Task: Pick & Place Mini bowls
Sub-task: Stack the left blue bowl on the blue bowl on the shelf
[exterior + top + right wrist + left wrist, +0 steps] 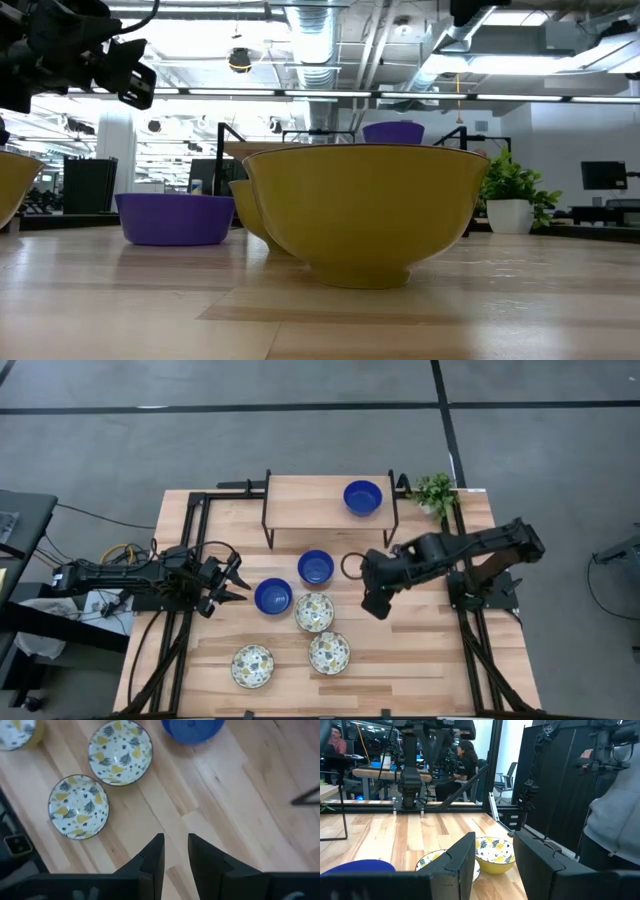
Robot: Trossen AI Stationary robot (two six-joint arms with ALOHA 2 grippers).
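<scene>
three patterned bowls [314,612] sit near the desk's [420,660] front edge, two blue bowls [273,596] behind them, one blue bowl [362,497] on the rear rack [300,495]. left claw [232,584] and right claw [374,606] both hang parted, empty.

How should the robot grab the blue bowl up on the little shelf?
Probably pinch the rim of the blue bowl from straight above, one finger inside, one outside. It sits upright and open on the shelf, so its thin rim is easiest to grip.

no readable text, labels, brands, numbers or signs on anything
</scene>
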